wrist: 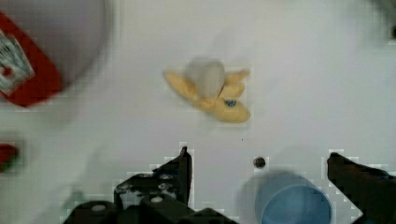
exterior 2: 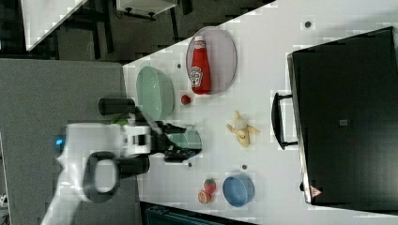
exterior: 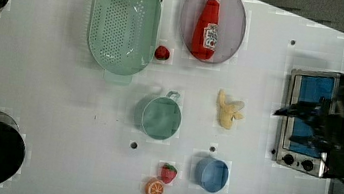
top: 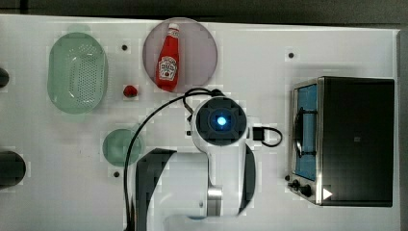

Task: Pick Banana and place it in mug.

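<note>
Ketchup bottle [top: 168,57]: carried a white label with dark printing, its words too small to read.
Banana [wrist: 212,91]: bore a small blue sticker, unreadable.
Toaster oven [top: 353,139]: showed a small white triangle mark at one corner and a tiny square mark on top, neither legible.

In the left view, the banana [exterior: 228,111] lies on the white table [exterior: 59,97] between mug [exterior: 159,117] and toaster oven [exterior: 310,120].

The arm [top: 211,168] reaches out over the table, wrist pointing straight down in the top view. The gripper [wrist: 259,168] hangs above the surface with fingers [wrist: 180,165] spread wide and nothing held between them.
</note>
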Controlling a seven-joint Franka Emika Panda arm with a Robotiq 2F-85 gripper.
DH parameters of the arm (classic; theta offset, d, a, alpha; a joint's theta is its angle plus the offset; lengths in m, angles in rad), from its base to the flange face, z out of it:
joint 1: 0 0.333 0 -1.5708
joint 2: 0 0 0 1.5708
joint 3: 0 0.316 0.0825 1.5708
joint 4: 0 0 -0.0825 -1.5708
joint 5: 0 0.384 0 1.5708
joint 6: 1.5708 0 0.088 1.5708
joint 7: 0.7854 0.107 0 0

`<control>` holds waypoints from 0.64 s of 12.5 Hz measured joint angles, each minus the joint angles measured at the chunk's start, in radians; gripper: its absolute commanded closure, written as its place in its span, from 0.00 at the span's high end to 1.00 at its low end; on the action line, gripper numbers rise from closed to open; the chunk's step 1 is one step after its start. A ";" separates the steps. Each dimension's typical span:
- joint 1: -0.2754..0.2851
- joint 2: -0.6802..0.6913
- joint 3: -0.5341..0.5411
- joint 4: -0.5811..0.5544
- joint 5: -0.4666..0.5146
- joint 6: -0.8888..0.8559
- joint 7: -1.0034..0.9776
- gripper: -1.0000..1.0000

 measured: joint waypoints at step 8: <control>-0.002 0.243 0.009 -0.107 0.016 0.354 -0.212 1.00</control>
